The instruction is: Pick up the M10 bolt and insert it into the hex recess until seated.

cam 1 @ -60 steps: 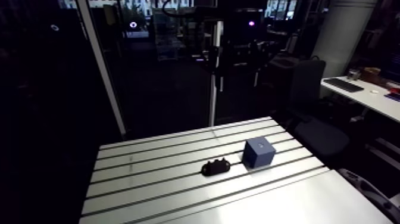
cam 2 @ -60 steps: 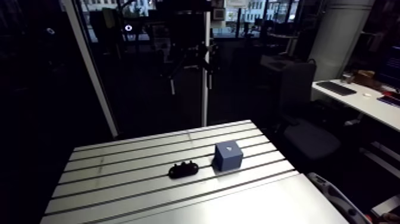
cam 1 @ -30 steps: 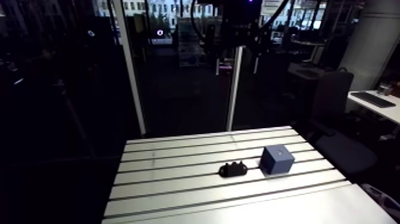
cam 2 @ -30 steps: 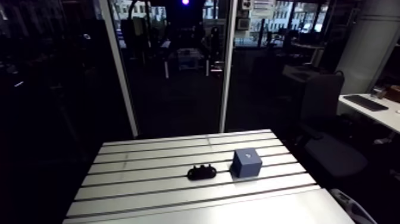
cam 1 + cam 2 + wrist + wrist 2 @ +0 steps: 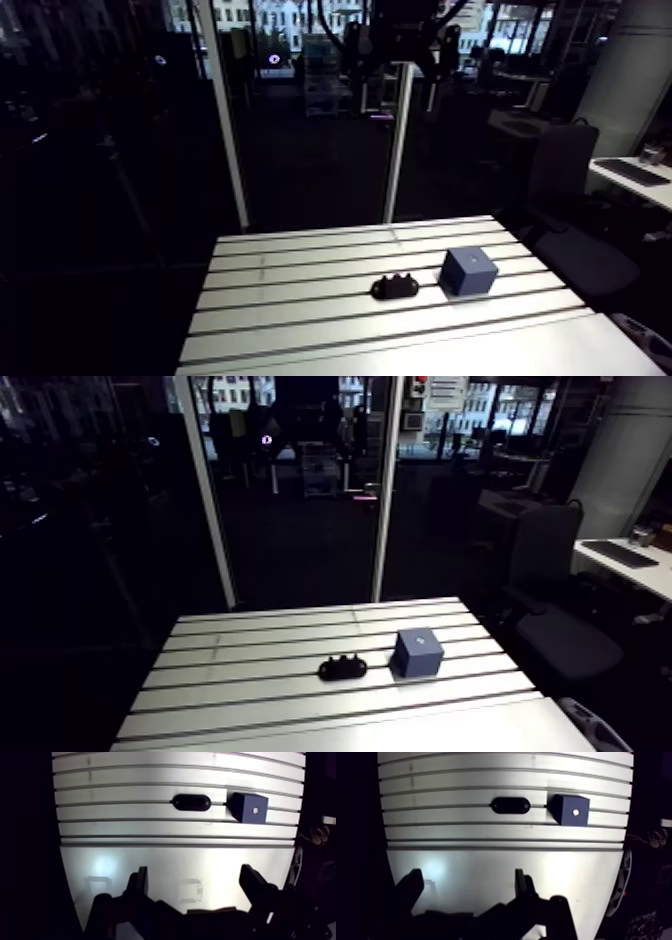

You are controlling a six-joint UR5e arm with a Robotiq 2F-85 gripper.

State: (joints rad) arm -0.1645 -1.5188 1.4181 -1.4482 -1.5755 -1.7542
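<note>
A small black oblong piece with rounded ends [image 5: 191, 802] lies flat on the slotted aluminium table [image 5: 150, 859], lined up along one of its grooves. In the arm view its top shows three low bumps. Whether it is the bolt itself or a holder for it cannot be told. Just beside one end, with a narrow gap between, stands a dark blue cube [image 5: 248, 807] with a small pale round spot in the middle of its upper face. Both sit well ahead of the pincer [image 5: 195, 872]. Its two dark fingers [image 5: 142, 881] stand wide apart with nothing between them, above the table's smooth, unslotted strip. Bare surface surrounds both things; the cube is the nearer to a side edge. The grooves run parallel, and the smooth strip carries soft reflections.
</note>
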